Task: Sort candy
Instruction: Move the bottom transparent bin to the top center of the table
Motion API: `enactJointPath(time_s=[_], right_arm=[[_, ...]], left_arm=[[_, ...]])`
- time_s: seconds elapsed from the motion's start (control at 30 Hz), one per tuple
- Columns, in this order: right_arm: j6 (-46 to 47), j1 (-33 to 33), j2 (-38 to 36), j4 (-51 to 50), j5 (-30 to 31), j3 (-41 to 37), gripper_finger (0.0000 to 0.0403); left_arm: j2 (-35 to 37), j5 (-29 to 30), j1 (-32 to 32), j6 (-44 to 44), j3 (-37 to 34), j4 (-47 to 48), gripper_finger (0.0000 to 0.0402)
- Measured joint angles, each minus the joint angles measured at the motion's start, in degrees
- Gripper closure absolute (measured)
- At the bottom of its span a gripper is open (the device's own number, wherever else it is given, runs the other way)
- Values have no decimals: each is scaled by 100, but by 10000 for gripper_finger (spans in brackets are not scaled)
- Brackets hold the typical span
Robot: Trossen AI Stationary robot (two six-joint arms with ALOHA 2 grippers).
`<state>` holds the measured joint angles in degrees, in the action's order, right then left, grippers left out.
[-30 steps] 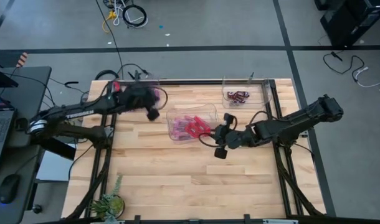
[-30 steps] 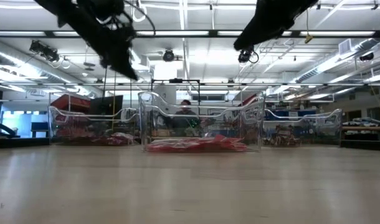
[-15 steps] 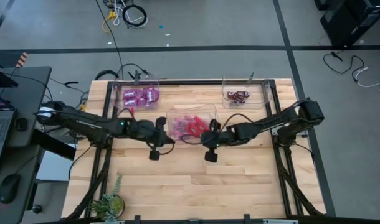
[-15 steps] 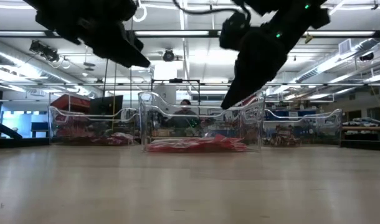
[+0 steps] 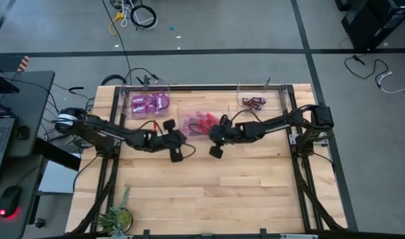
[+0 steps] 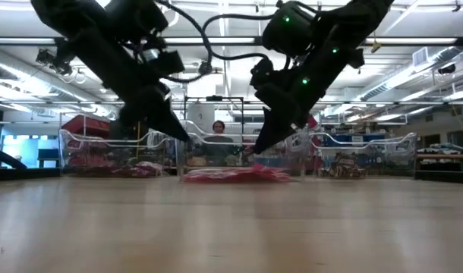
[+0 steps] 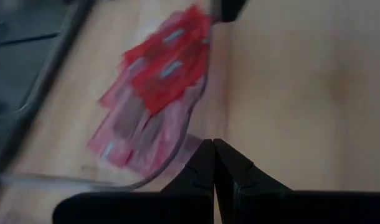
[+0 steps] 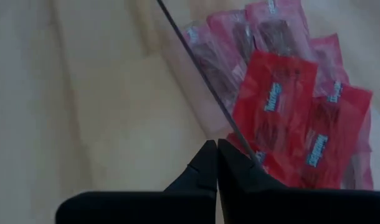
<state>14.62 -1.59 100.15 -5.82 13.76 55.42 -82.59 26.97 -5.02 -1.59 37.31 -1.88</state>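
Red candy point(image 5: 199, 123) lies piled in the clear middle bin point(image 5: 189, 114), and shows blurred in the left wrist view point(image 7: 168, 62) and in the right wrist view point(image 8: 283, 106). Purple candy point(image 5: 149, 103) fills the far-left bin, and a few dark red candies lie in the far-right bin. My left gripper point(image 5: 181, 138) point(image 6: 184, 140) point(image 7: 213, 144) is shut, low at the middle bin's near-left corner. My right gripper point(image 5: 214, 135) point(image 6: 254, 152) point(image 8: 216, 144) is shut, low at its near-right side. My left gripper stands with its shut fingertips against the middle bin's clear near wall point(image 7: 193, 134) by the left corner, slanting down from the table's left. The bin rests flat on the table. My right gripper has its shut fingertips at the same bin's near wall, right under the rim point(image 8: 237, 140), slanting down from the right.
The three bins stand in the far half of the wooden table point(image 5: 209, 192). Its near half is bare wood. Black frame rails point(image 5: 292, 119) run along both sides. A person point(image 6: 218, 129) sits behind the bins in the low view.
My left gripper swung from the purple bin toward the near edge and right, then dropped to the middle bin's near-left corner. My right gripper moved left and down to the bin's near-right side. The middle bin slid toward the far edge.
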Motion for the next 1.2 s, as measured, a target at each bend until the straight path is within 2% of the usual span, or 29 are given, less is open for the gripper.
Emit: enactJointPath(time_s=[0.13,0.63,0.87,1.0,1.13,1.2], right_arm=[[-300,-303,34,176,6,4,402],[-1261,-1534,282,892,-33,2,403],[-1791,-2016,380,995,-409,0,403],[-1936,-2176,350,974,-575,0,403],[-2089,-2121,233,976,-546,-2,403],[-2086,-2060,128,977,-470,-2,403]], left_arm=[[-74,333,341,330,4,49,401],[-355,336,1460,-115,-7,-814,401],[265,153,1434,-359,-2,-932,401],[848,57,1441,-93,-5,-439,401],[1467,546,1761,522,-5,370,401],[1661,593,2043,782,-8,816,401]])
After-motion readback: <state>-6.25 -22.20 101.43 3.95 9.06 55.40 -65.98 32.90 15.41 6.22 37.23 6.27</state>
